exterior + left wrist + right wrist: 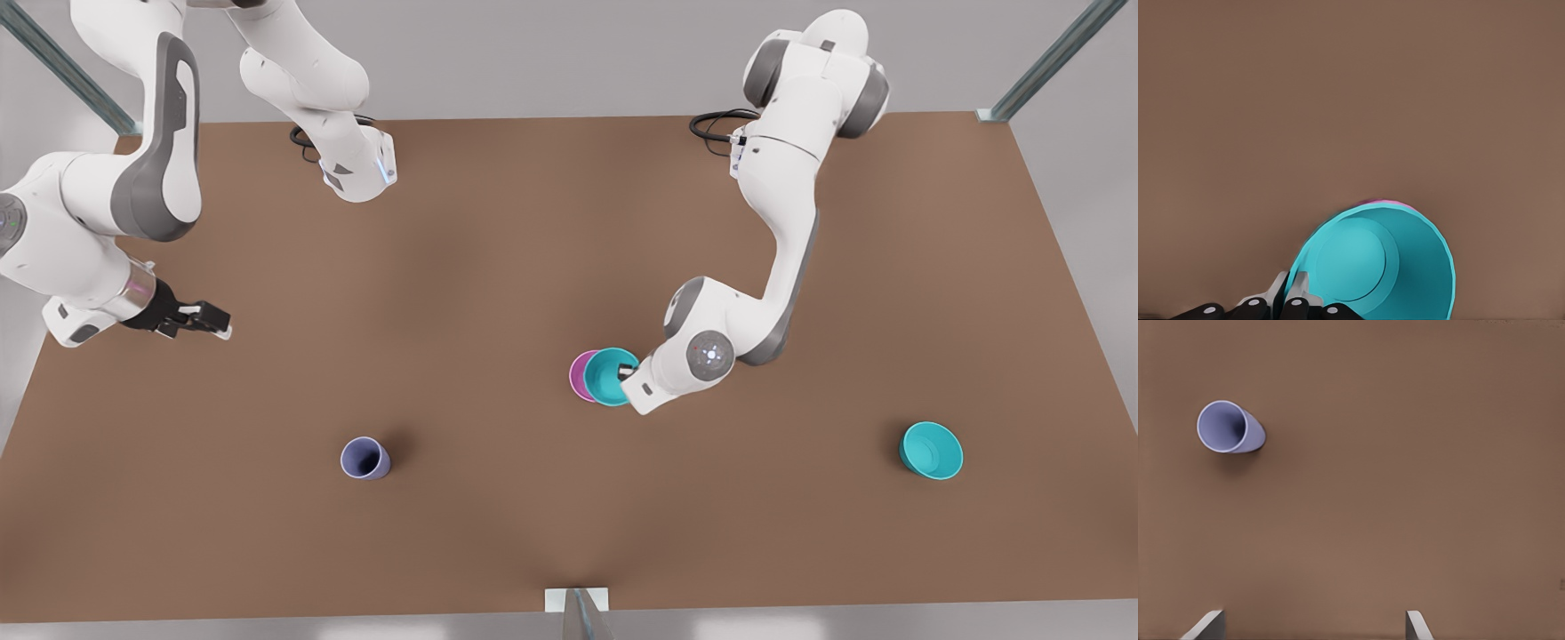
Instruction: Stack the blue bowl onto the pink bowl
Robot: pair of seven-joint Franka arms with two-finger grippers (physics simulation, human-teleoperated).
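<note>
- No brand, label or readable writing shows on any bowl, cup or arm; the only marks are small glowing indicator lights on the arms' joints.
- The table (498,267) is a plain matte brown surface, with soft shadows under the arms and objects.
- Around it the room is pale grey; slanted metal struts stand at the far corners, and a small metal bracket (576,601) sits at the middle of the near edge.
- The blue bowl (612,377) sits near the table's middle, overlapping the pink bowl (581,375) so that only a crescent of pink shows on the front view's left side of it.
- In the left wrist view, the blue bowl (1378,263) hides nearly all of the pink bowl (1386,202), which appears as a thin rim beyond it.
- The left gripper (628,372) is at the blue bowl's rim on the front view's right; the left wrist view shows its fingers (1297,293) closed narrowly on that rim.
- The right gripper (206,320) hangs above the table at the front view's left, well apart from the bowls, waiting; its fingertips (1205,625) stand wide apart with nothing between them.
- A lavender cup (364,459) stands toward the near side, also seen from the right wrist (1230,427).
- A second turquoise bowl (931,451) rests alone far toward the front view's right.
</note>
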